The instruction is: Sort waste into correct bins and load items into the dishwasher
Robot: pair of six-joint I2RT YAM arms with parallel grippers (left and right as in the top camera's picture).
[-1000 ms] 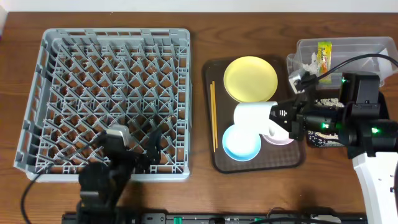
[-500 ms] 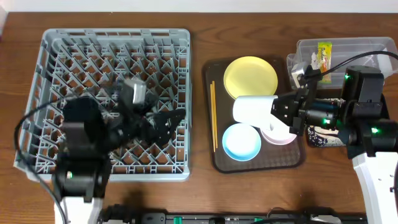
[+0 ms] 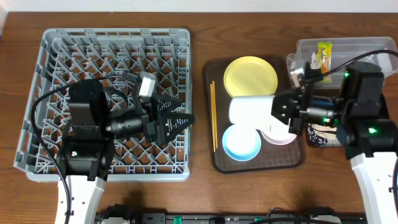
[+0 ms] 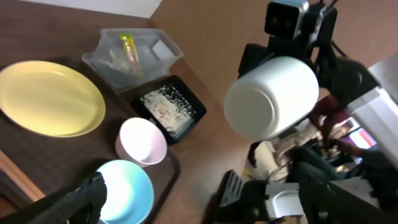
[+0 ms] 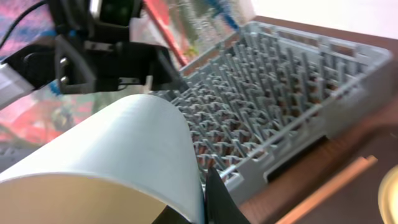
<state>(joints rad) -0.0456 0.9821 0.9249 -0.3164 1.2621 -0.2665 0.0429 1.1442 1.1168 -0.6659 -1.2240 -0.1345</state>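
My right gripper [image 3: 281, 116] is shut on the rim of the white bowl [image 3: 251, 112], holding it on its side above the brown tray. In the right wrist view the white bowl [image 5: 106, 162] fills the front, with one black finger [image 5: 219, 198] pressed on its wall. Under it lie the yellow plate [image 3: 250, 78], light blue bowl [image 3: 241, 142], small pink bowl [image 3: 281, 137] and chopsticks [image 3: 213, 115]. My left gripper [image 3: 181, 122] hangs open over the dishwasher rack [image 3: 74, 56], pointing right. The clear bin [image 3: 348, 50] holds the wrapper [image 3: 324, 55] and tissue [image 3: 308, 61].
The brown serving tray [image 3: 258, 163] lies between the rack and the bins. The black bin with rice scraps [image 4: 168, 109] sits beside the clear tub [image 4: 149, 53]; from overhead my right arm covers most of it. The left wrist view shows the white bowl [image 4: 270, 96] ahead.
My left arm has risen from the rack's front edge and swung over the rack to point right. The right gripper has carried the white bowl slightly left and up.
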